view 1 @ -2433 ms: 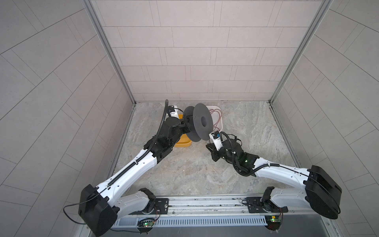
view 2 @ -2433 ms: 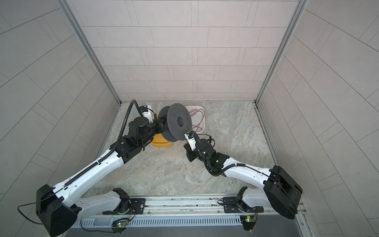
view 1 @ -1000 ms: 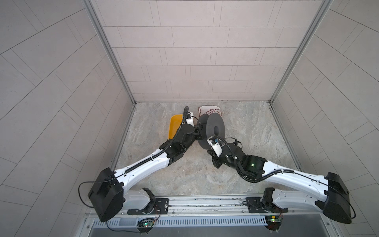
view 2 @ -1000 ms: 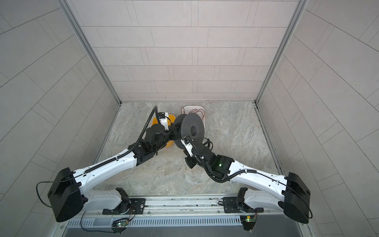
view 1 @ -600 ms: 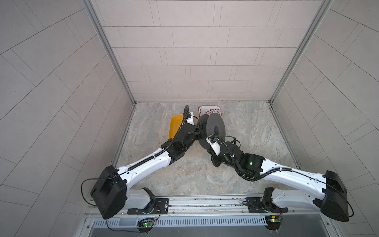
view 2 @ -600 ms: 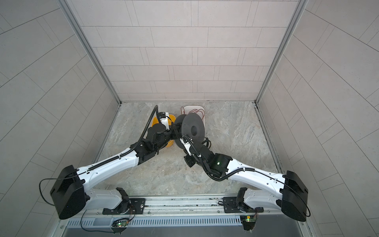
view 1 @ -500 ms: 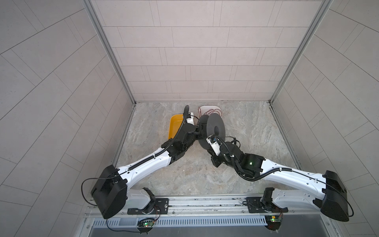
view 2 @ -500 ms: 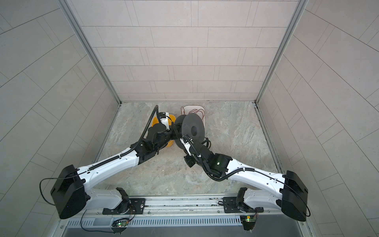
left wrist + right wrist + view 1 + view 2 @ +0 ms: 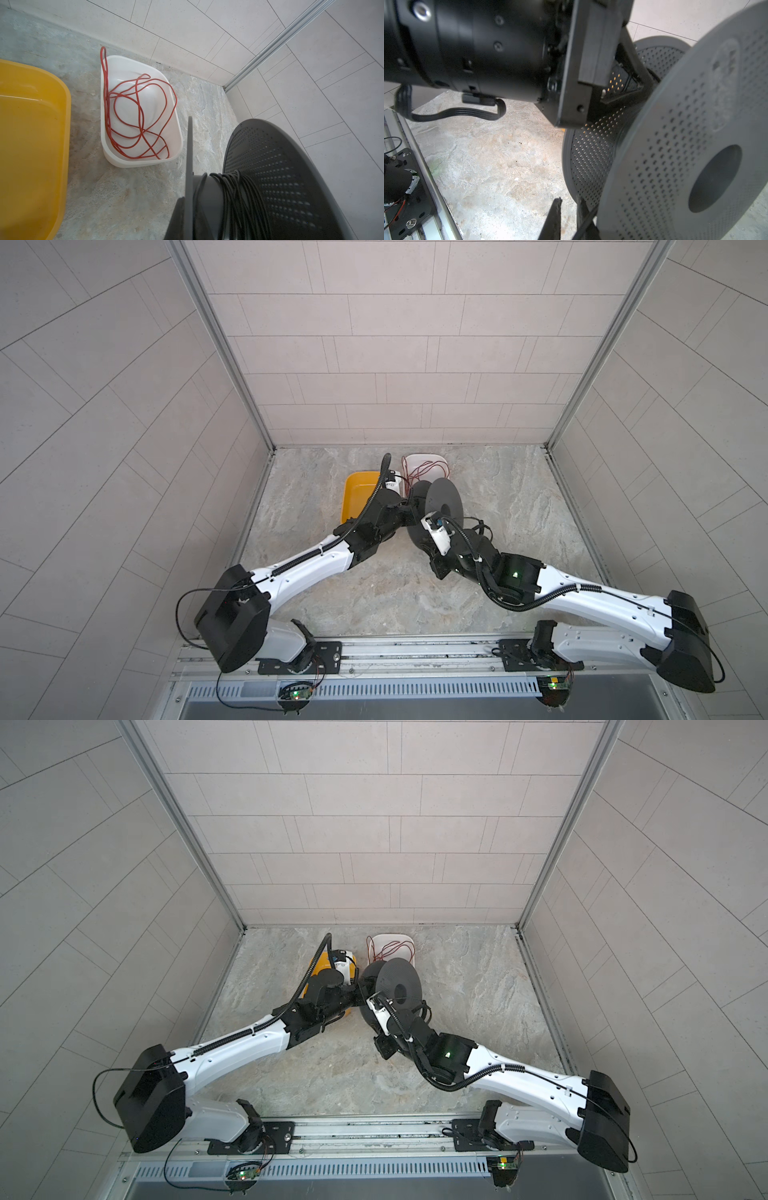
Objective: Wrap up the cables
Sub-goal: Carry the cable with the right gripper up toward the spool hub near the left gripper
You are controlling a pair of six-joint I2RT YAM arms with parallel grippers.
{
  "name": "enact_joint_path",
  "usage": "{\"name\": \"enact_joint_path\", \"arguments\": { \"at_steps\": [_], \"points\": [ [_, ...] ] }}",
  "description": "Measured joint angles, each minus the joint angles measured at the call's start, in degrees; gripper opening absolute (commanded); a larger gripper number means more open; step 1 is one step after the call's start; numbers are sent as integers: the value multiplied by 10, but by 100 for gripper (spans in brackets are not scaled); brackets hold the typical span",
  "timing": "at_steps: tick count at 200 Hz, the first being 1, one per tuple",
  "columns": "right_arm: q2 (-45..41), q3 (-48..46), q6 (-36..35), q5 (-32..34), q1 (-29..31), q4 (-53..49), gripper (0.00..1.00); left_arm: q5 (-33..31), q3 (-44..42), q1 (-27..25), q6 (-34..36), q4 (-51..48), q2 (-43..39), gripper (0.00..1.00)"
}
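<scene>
The black cable (image 9: pixel 236 191) is a long, very thin, dull black wire. Most of it is wound in many loose rings around the middle of a dark grey spool (image 9: pixel 280 176). The rings lie side by side and some cross over each other. The spool has two big round sides full of tiny holes, and in both top views it sits in the middle of the bench (image 9: pixel 374 597), between the two arms.

The left tool (image 9: pixel 409 510) is clenched on the edge of one round side of the spool.

In the right wrist view, the right tool (image 9: pixel 569 207) is just beside the other round side of the spool (image 9: pixel 675 145). Its two fingers (image 9: pixel 553 220) stand a little apart, and the bench shows between them, so it is released. One short bit of the black cable (image 9: pixel 588 219) runs right by one finger. I cannot tell if it touches.

Behind the spool sits a white tray (image 9: pixel 178 128) with a thin red wire (image 9: pixel 141 116) lying in loose loops inside. A yellow tray (image 9: pixel 31 124) sits near it.
</scene>
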Motion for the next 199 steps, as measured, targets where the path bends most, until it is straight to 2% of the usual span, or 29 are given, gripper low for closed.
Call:
{"name": "enact_joint_path", "arguments": {
  "at_steps": [100,199],
  "points": [
    [11,6,-9,-28,0,5,26,66,-1,26,-23,19,3,0],
    [41,33,-19,-62,0,8,32,128,-15,54,-49,40,3,0]
  ]
}}
